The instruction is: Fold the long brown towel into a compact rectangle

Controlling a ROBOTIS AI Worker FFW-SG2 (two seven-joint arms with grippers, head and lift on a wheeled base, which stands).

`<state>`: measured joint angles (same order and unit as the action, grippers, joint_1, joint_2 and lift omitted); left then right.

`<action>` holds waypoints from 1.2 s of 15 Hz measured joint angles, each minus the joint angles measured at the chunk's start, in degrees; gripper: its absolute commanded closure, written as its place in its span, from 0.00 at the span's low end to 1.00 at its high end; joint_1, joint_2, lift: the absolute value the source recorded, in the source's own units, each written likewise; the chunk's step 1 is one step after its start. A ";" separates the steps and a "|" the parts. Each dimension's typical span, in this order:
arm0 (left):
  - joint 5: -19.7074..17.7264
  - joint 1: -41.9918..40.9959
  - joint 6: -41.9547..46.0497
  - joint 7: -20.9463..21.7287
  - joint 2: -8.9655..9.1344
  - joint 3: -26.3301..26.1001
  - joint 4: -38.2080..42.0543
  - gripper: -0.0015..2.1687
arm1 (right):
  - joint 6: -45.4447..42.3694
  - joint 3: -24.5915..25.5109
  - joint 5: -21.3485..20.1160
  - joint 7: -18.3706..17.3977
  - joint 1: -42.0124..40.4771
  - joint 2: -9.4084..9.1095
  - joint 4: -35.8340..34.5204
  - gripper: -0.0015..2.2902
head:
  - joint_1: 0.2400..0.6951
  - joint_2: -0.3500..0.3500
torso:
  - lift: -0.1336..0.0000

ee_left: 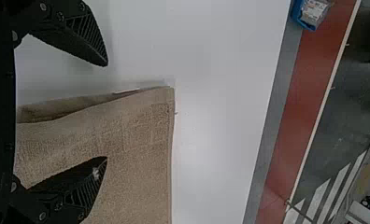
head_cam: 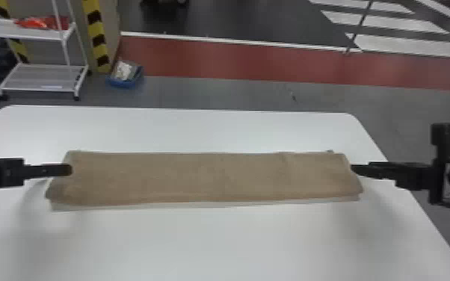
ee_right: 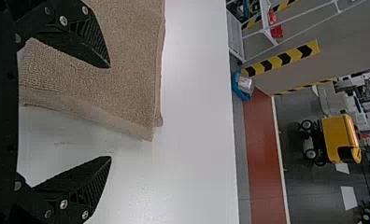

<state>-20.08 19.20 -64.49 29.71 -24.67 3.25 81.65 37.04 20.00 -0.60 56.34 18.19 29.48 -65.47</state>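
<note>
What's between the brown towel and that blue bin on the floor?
Beyond the towel, the head view shows white tabletop, then a strip of grey floor.

From where I'm standing, the towel (head_cam: 205, 179) lies crosswise on the table (head_cam: 213, 239); the left gripper (head_cam: 70, 170) is at its left end, the right gripper (head_cam: 352, 169) at its right; behind the table, over to the robot's left, there's a shelf rack (head_cam: 37, 71) with a packet (head_cam: 45, 23) on its upper shelf; a pillar (head_cam: 109, 26) stands just right of that, a tub (head_cam: 123, 83) on the floor near its foot.
</note>
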 measured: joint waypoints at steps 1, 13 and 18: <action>-0.01 0.04 0.01 0.02 0.05 0.00 0.00 0.09 | 0.00 0.02 0.00 0.00 0.00 0.01 0.00 0.09 | 1.00 0.26 | 0.08; 0.32 0.73 -0.30 -0.54 0.26 0.09 -0.09 0.09 | -1.23 -0.48 -0.10 -0.12 0.45 -0.04 0.08 0.09 | 1.00 0.27 | 0.08; 0.99 0.83 0.30 -0.46 0.37 -0.17 -0.18 0.09 | -1.93 -0.20 0.09 -0.27 0.51 -0.22 0.24 0.09 | 1.00 0.27 | 0.08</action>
<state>-19.09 20.02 -64.19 29.25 -24.31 3.08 81.48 35.12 19.80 -0.51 56.07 18.71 29.26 -65.23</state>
